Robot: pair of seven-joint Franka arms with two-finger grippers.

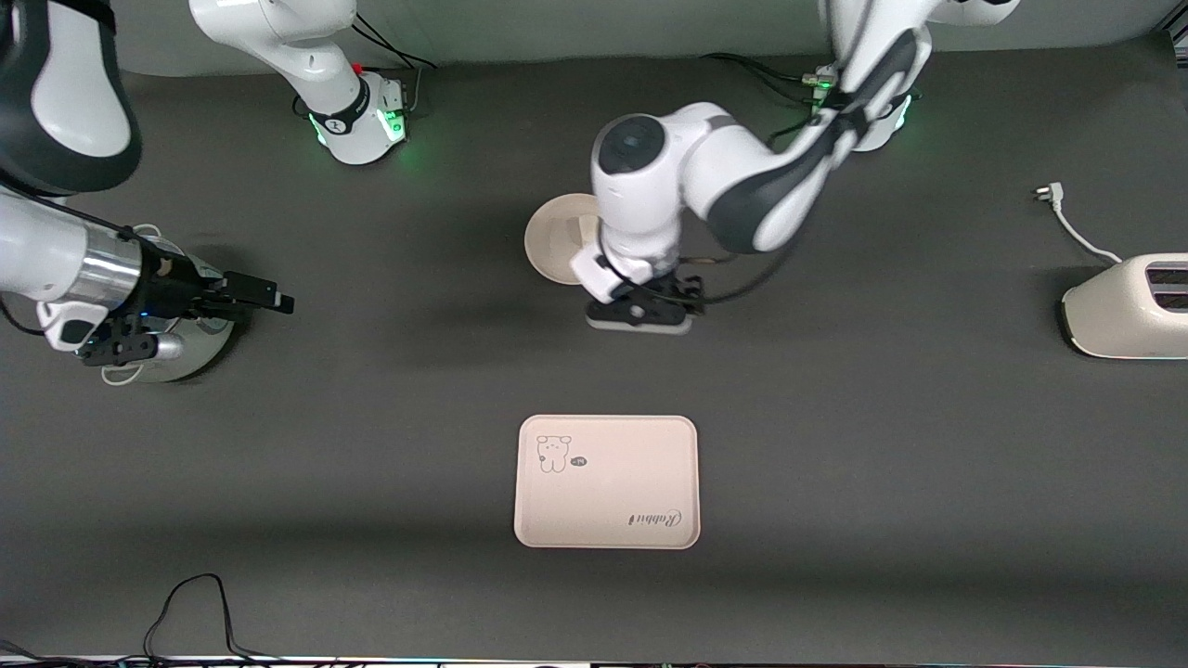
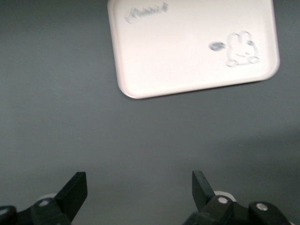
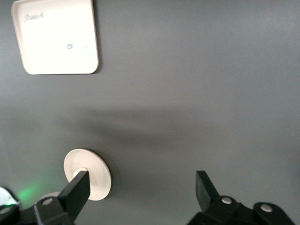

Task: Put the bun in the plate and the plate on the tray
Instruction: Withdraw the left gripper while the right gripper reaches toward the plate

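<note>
The tray (image 1: 608, 482) lies bare at the table's middle, nearer the front camera than the round lid. It also shows in the left wrist view (image 2: 192, 47) and the right wrist view (image 3: 56, 37). My left arm covers part of the lid in the front view. In the right wrist view the lid has a small knob (image 3: 78, 169) at its centre, partly hidden by a finger. My left gripper (image 1: 650, 301) (image 2: 139, 187) is open and empty over bare table beside the lid. My right gripper (image 1: 269, 299) (image 3: 140, 187) is open and empty at the right arm's end.
A cream toaster (image 1: 1128, 306) with a loose cord and plug (image 1: 1067, 223) stands off to my left, away from the left gripper. A round pale object (image 1: 181, 357) sits under my right hand. Cables (image 1: 195, 612) trail along the table edge nearest the front camera.
</note>
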